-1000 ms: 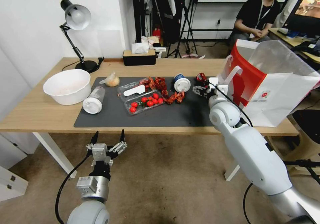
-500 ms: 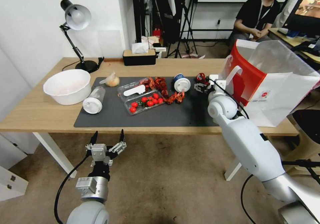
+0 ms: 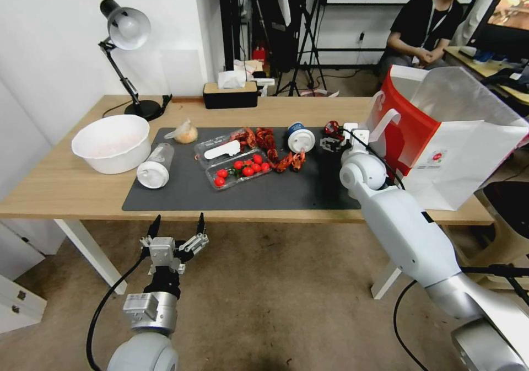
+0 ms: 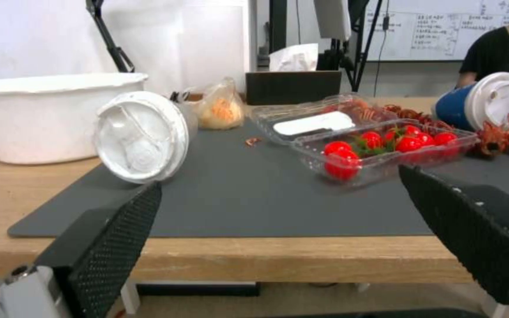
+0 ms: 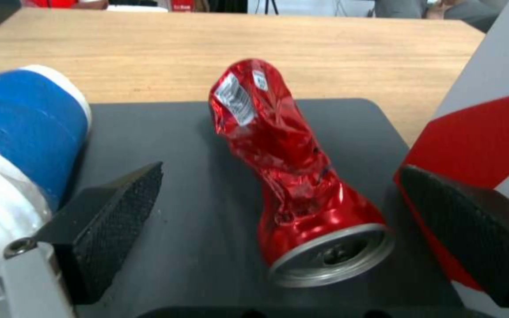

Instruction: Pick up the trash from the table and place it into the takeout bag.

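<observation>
A crushed red can (image 3: 332,127) (image 5: 290,176) lies on the dark mat (image 3: 275,189) of the table (image 3: 60,189), close to the takeout bag (image 3: 441,134) (image 5: 490,132). My right gripper (image 3: 332,141) (image 5: 279,174) is open, low over the mat, with the can lying between its fingers and not pinched. The blue-white cup (image 3: 300,137) (image 5: 24,115) lies on its side just left of the can. A capped bottle (image 3: 154,166) (image 4: 142,137), a small bag of orange food (image 3: 185,133) (image 4: 219,108) and a white bowl (image 3: 112,142) sit at the left. In front of the table's edge, my left gripper (image 3: 175,225) (image 4: 278,183) is held open.
A clear tray of cherry tomatoes (image 3: 242,170) and red crayfish shells (image 3: 264,138) lie mid-mat. A desk lamp (image 3: 125,29) and a black tissue box (image 3: 230,94) stand at the back. The bag's red side is tight against my right gripper's outer finger.
My right arm has reached forward, bringing its open gripper closer around the red can. The left arm has hardly moved.
</observation>
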Motion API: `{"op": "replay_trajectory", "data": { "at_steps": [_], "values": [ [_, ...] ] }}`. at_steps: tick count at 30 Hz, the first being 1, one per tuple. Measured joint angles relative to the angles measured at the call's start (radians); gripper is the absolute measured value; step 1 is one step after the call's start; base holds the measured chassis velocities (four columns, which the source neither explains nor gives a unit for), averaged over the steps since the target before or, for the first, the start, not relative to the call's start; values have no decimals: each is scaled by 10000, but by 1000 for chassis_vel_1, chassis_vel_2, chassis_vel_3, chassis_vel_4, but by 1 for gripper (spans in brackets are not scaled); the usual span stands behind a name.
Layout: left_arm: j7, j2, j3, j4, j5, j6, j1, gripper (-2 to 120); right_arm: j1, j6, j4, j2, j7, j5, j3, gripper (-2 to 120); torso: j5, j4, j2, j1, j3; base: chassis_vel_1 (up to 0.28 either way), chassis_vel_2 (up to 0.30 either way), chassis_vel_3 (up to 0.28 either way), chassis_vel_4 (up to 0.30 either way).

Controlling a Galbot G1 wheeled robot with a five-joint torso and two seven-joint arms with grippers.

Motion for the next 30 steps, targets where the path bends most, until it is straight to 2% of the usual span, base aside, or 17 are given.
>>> {"op": "replay_trajectory", "data": {
  "at_steps": [18, 30],
  "values": [
    [5, -31, 9, -265, 17, -49, 273, 100, 239, -43, -919, 24, -463, 60, -228, 100, 1, 0, 2, 0, 0, 0, 0, 0, 0],
    [-7, -80, 48, -320, 60, -54, 305, 100, 329, 349, -1266, 21, -864, 20, -169, 99, 0, 0, 2, 0, 0, 0, 0, 0, 0]
  ]
}}
